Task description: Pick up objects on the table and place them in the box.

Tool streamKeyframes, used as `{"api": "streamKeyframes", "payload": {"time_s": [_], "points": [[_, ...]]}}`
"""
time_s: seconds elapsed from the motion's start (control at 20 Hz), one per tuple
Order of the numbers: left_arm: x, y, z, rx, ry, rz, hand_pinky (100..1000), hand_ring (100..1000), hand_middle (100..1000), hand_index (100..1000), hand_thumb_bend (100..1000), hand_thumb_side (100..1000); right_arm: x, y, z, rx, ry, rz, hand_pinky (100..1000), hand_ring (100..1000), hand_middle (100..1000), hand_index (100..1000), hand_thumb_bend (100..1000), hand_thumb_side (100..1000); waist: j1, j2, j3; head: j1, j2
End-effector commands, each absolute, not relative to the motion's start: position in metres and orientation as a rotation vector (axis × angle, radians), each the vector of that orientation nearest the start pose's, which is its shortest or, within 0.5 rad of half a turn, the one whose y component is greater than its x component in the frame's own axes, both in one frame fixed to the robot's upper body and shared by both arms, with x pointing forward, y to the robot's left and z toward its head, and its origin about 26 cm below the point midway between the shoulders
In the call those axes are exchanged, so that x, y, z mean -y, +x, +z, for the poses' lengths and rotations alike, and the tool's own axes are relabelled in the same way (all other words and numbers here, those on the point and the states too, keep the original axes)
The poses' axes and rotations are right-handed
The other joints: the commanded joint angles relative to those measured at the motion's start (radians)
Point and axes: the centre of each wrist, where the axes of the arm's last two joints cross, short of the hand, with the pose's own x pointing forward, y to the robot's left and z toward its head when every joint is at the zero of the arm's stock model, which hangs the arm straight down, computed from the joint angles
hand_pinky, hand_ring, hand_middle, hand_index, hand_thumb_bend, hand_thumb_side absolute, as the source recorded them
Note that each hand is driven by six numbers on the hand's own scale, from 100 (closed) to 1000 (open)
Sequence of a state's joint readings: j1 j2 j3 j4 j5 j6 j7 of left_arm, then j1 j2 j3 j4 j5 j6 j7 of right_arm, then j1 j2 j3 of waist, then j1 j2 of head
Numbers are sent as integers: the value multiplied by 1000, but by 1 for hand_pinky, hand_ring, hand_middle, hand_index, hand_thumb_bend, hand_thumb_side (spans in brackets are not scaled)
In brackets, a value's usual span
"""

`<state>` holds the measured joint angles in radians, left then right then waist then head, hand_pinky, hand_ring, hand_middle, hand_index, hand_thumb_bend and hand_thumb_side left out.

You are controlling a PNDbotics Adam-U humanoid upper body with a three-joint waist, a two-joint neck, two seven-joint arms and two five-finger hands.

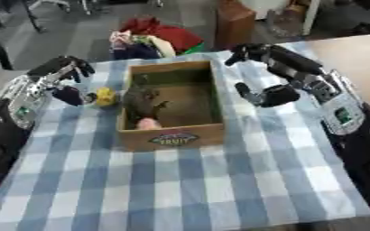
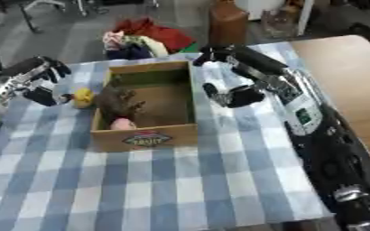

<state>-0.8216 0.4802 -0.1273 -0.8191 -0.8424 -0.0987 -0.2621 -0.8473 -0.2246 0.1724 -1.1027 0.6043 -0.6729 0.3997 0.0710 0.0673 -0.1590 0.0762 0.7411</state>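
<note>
**A:** ok what's on the table rn?

**B:** checked cloth (image 1: 180, 180), cardboard box (image 1: 172, 137) in the middle w/ a "fruit" label on the front wall. Inside: a dark brownish toy (image 1: 143, 103) on the 9 o'clock side and smth pink (image 1: 147, 123) at approx 7 o'clock, right by the front wall. Can't tell what either is tbh.

**A:** anything outside the box?

**B:** yellow thing (image 1: 104, 97), small, roundish, on the cloth just beside the box's outer wall at 9 o'clock.

**A:** hands?

**B:** left hand (image 1: 66, 74) sits at 9 o'clock of the box, fingers curled, thumb tip down just beside the yellow thing. Touching or not, can't tell, not wrapped round it afaict. Right hand (image 2: 239, 74) is at 3 o'clock of the box, fingers stretched out toward the far right corner, thumb well above the cloth, holding nothing.

**A:** other stuff?

**B:** pile of red/mixed cloth (image 1: 153, 36) past the table's far edge, 12 o'clock.
</note>
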Motion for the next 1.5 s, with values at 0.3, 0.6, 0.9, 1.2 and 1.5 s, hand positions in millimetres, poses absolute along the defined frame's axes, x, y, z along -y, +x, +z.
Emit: {"api": "streamKeyframes", "payload": {"time_s": [0.3, 0.6, 0.9, 1.2, 1.5], "points": [[-326, 469, 126, 1202, 1000, -1287, 696, 631, 658, 785, 361, 100, 181, 457, 177, -2776, 316, -2174, 807, 957, 744, 850, 100, 199, -4, -10, -6, 1, -3], [-332, 468, 120, 1181, 1056, -1231, 695, 629, 664, 787, 357, 100, 181, 456, 177, -2777, 316, -2174, 807, 958, 743, 850, 100, 199, -6, -7, -10, 0, -3], [-332, 467, 108, 1179, 1119, -1177, 695, 634, 688, 792, 353, 100, 181, 456, 177, -2777, 318, -2175, 807, 958, 742, 850, 100, 199, -7, -5, -15, -1, -3], [-330, 467, 100, 1153, 1071, -1212, 693, 635, 684, 786, 339, 100, 181, 456, 177, -2778, 313, -2175, 807, 960, 742, 850, 100, 199, -6, -2, -21, 1, -5], [-328, 467, 96, 1129, 1041, -1234, 678, 603, 638, 745, 314, 100, 181, 456, 177, -2778, 312, -2176, 807, 961, 741, 850, 100, 199, -7, 3, -29, 3, -8]]}}
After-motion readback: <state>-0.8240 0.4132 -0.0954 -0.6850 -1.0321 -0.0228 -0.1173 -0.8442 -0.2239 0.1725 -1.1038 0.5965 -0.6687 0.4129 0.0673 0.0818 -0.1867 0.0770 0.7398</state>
